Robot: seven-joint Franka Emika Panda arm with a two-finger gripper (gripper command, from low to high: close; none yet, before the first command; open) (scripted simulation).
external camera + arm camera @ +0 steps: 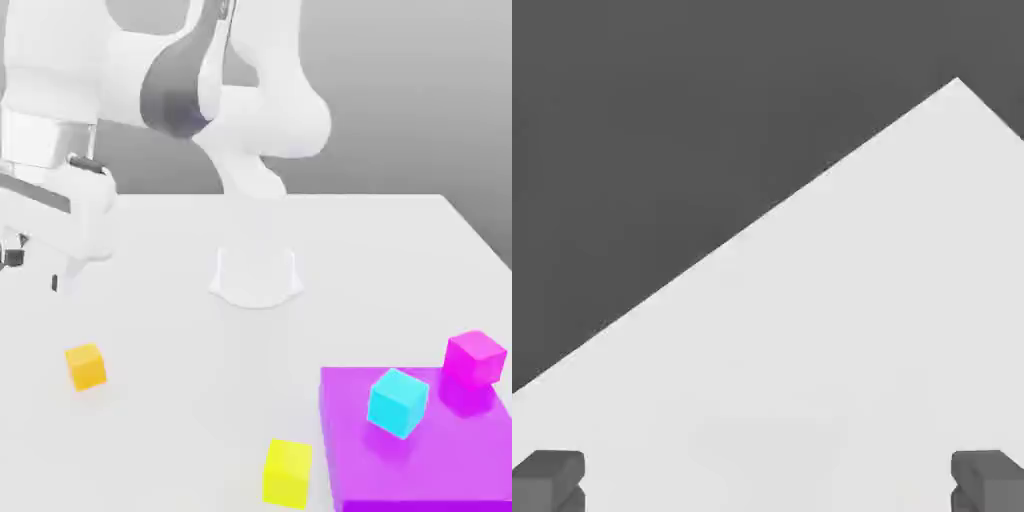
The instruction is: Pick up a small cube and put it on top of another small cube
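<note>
Clock read on the exterior view, noon at the far side, centre near the arm's base [256, 277].

Gripper [38, 268] out at 9 o'clock, in the air above the pale counter [190, 420]. Fingers spread wide, nothing between them. Hand view: two dark fingertips [548, 480] well apart over bare pale surface; one corner of the counter and the dark ground [642, 150] past its edge also seen.

Small orange cube [86, 367], amber-toned, matte: on the counter at 8 o'clock, untouched. Gripper lies toward 11 o'clock from it, higher up, with open space between.

Yellow cube [287, 473]: on the counter, close to 6 o'clock, near the purple slab [400, 470] but apart from it. The slab, low and broad, sits between 4 and 5 o'clock. Cyan cube [398, 402] on top of it. Magenta cube [474, 360] at the slab's far corner, toward 2 o'clock from the cyan one, the two standing apart.
</note>
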